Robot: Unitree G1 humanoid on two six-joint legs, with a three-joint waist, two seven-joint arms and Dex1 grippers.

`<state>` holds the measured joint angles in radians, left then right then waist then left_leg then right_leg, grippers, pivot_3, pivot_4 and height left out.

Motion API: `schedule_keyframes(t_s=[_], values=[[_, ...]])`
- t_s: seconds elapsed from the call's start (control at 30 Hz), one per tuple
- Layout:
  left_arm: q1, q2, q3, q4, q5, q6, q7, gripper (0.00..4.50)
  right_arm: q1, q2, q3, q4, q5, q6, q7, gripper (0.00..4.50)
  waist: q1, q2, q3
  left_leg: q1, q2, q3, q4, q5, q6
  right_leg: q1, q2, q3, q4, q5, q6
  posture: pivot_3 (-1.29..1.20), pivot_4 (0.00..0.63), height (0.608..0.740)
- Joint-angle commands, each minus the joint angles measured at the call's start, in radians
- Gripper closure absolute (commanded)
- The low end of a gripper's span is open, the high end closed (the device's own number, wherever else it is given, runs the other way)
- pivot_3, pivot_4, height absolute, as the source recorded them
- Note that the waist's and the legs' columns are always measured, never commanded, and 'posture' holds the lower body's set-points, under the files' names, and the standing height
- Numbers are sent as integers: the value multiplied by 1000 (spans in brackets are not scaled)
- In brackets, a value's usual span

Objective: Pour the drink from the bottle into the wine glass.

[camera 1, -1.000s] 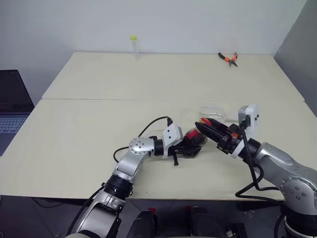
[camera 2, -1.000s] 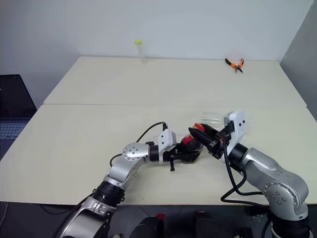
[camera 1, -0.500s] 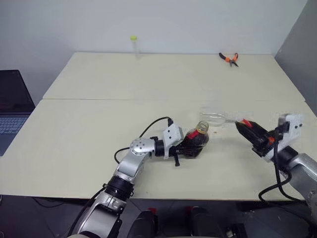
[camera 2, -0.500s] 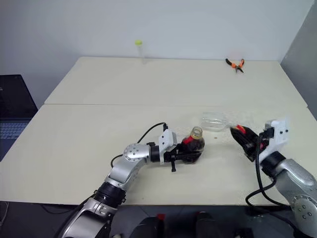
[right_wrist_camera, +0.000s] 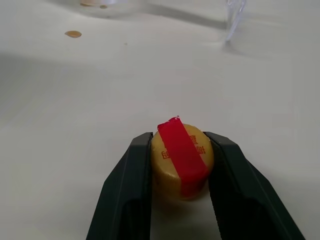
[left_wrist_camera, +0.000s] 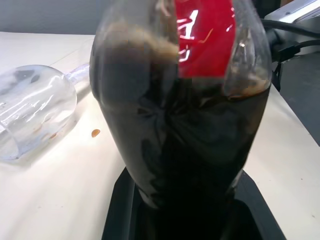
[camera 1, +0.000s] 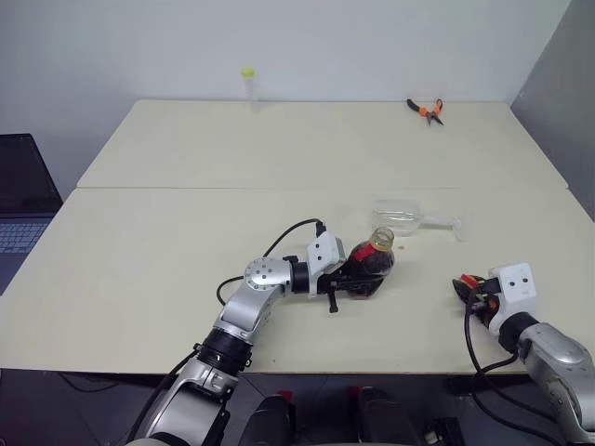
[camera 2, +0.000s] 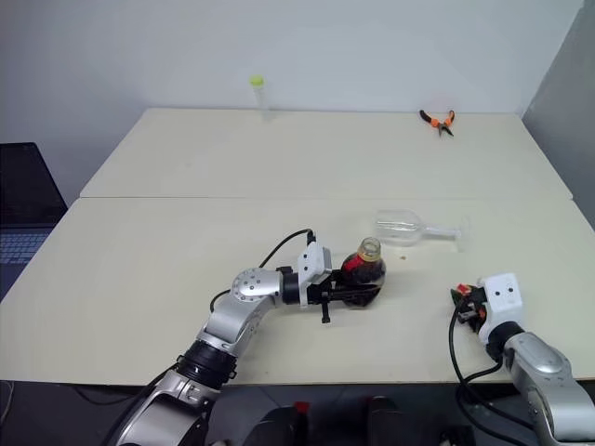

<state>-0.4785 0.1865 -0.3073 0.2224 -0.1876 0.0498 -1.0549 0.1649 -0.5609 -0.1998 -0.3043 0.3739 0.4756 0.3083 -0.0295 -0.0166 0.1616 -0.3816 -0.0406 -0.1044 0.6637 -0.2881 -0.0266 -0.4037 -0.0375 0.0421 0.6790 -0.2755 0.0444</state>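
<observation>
The bottle [camera 1: 373,264] stands upright near the middle of the front table [camera 1: 139,269], its mouth uncapped and its rounded body filled with the dark drink [left_wrist_camera: 190,150] up to a foamy line beneath the red neck label [left_wrist_camera: 202,40]. The left gripper [camera 1: 346,277] reaches in from the bottle's nine o'clock side, and its black fingers [left_wrist_camera: 125,210] are clamped tight on the lower body of the bottle.

At about one o'clock from the bottle, close by but apart from it, the wine glass [camera 2: 409,227] lies on its side on the tabletop, bowl toward the bottle, stem and foot pointing away toward three o'clock. A few small brown drops [right_wrist_camera: 73,34] mark the table near the bowl of the glass.

At roughly four o'clock from the bottle, well apart and near the table's front edge, the right gripper [right_wrist_camera: 181,175] sits low over the table. Its two fingers [right_wrist_camera: 125,190] are partly closed and pinch the yellow cap [right_wrist_camera: 182,160], which carries a red strip across its top.

Farther out, at the back of the rear table, a slim clear tube [camera 1: 249,85] with a yellow-green top stands at eleven o'clock, and orange-handled pliers [camera 1: 426,110] lie at one o'clock. A laptop [camera 1: 20,204] sits off the table's edge at nine o'clock.
</observation>
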Motion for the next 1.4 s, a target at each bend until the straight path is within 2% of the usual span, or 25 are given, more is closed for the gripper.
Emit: schedule_keyframes(t_s=[0.03,0.23,0.27,0.43,0.63,0.77,0.97,1.27,1.4], values=[[-19,-5,13,-49,-22,-32,-4,3853,-2,14,2,16,11,43,31,2039,0,0,0,0,0,0,0,0,0,0,0,0,0,0,0,0,150,740],[-17,-3,16,-50,-21,-34,0,3853,18,24,-18,2,15,98,44,76,0,0,0,0,0,0,0,0,0,0,0,0,0,0,0,0,150,740],[-16,-3,16,-51,-20,-34,2,3853,20,26,-21,0,14,101,45,0,0,0,0,0,0,0,0,0,0,0,0,0,0,0,0,0,150,740],[-19,-2,58,-31,-7,-60,77,3853,42,22,-46,-109,3,-7,84,0,1,0,0,0,0,0,0,0,0,0,0,0,0,0,0,0,150,740],[-23,-7,141,12,10,-99,230,3853,2,-29,3,-304,59,27,183,0,0,1,-1,0,0,-1,0,0,0,0,0,0,1,0,0,0,150,740],[-27,6,261,79,41,-150,431,3854,-181,-52,155,-410,85,128,205,0,-2,1,-1,0,0,-1,0,0,0,0,0,0,0,0,0,0,150,740],[-97,52,393,292,61,-241,625,3855,-406,23,323,-346,51,174,188,0,2,0,0,-1,0,-3,0,2,-4,-1,0,-2,0,0,0,0,150,740],[-245,112,467,627,93,-399,760,3855,-541,99,452,-222,-35,126,216,0,14,-2,0,-3,-2,-3,1,2,-4,-2,-3,-3,-1,0,0,0,150,740],[-289,121,477,749,99,-438,799,3855,-559,119,472,-201,-60,115,227,0,6,-2,0,-2,-2,-3,1,2,-4,-3,-2,-2,0,0,0,0,150,740]])
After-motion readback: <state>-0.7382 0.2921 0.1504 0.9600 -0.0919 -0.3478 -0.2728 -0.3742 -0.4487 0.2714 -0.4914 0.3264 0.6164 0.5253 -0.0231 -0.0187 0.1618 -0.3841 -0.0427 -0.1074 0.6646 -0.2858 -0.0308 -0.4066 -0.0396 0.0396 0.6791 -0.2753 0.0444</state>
